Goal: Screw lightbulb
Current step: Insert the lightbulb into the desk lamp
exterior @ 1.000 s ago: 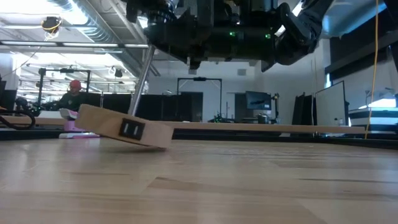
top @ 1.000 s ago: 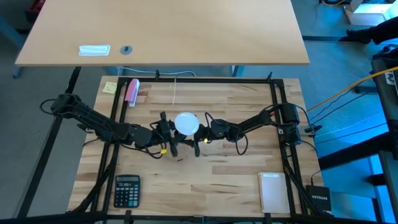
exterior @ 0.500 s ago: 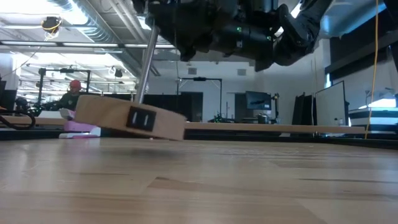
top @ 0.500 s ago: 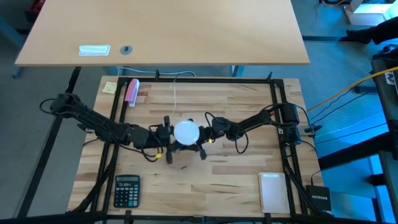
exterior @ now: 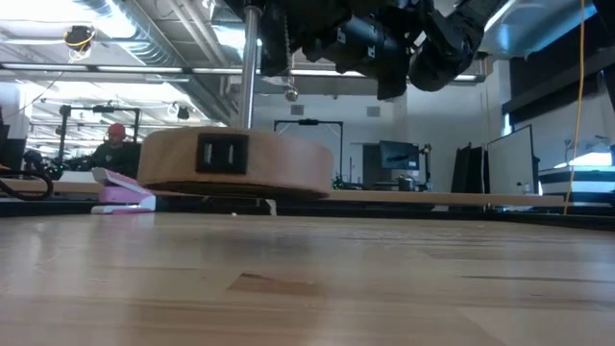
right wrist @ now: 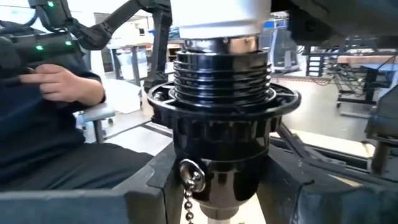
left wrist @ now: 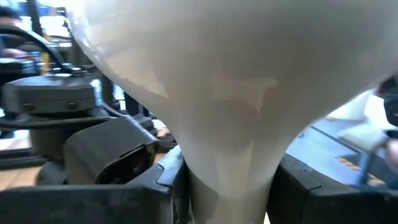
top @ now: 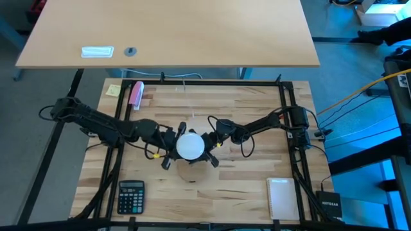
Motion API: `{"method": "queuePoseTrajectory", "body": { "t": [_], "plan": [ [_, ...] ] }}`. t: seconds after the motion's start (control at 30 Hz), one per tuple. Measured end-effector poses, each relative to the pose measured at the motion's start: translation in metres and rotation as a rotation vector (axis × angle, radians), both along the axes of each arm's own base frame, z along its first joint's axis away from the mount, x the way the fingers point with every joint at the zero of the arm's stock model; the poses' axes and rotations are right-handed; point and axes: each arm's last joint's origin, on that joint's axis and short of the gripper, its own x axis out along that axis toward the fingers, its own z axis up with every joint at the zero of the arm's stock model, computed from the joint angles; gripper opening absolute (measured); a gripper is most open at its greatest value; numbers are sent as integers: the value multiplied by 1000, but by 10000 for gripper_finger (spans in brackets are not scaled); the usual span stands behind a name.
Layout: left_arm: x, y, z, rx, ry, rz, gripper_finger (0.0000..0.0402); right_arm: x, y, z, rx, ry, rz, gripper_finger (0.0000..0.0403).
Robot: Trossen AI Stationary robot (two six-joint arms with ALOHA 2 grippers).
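The white lightbulb (top: 191, 145) sits on top of a black socket (right wrist: 221, 143). The socket stands on a metal rod (exterior: 251, 72) above a round wooden disc (exterior: 235, 163). The disc is level and seems to hang just above the table. My left gripper (top: 174, 147) is shut on the bulb, coming from the left. My right gripper (top: 207, 149) is shut on the socket, coming from the right. A pull chain (exterior: 288, 88) hangs from the socket. From above, the globe hides the socket but most of the disc (top: 190, 173) shows. My left gripper pinches the bulb's narrow tapering neck (left wrist: 227, 168) between its two fingers (left wrist: 155, 186), below the globe. It comes in about level from the table's left. The bulb stands upright, globe up. My right gripper pinches the black socket's lower body (right wrist: 221, 177) between its two fingers (right wrist: 292, 193), under the ribbed collar. It comes in about level from the table's right. The socket stands upright with the bulb's base in its top, and the rod and disc hang below it.
A calculator (top: 131, 196) lies at the near left and a white pad (top: 281, 197) at the near right. A pink thing (top: 137, 94) and a yellow note (top: 113, 90) lie at the far left. Black frame rails (top: 290, 109) run along the table's sides. A person's hand (right wrist: 59, 81) shows beyond the table.
Both grippers have gone toward the table's near edge with the bulb and socket. The wooden disc was tilted with one edge low. It has swung level and its low edge has risen.
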Motion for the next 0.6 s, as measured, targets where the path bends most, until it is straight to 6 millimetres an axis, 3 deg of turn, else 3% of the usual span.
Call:
{"method": "queuePoseTrajectory", "body": {
  "t": [0.2, 0.5, 0.6],
  "plan": [
    [1, 11, -2, 13, 10, -112, 135, 0, 1, -1, 11, 24, 12, 153],
    [2, 20, -10, -9, 101, -62, 135, 3, -1, -11, -22, 98, -122, 154],
    [1, 22, -10, -2, 114, -10, 134, 3, -1, -9, -26, 83, -155, 220]
  ]
}}
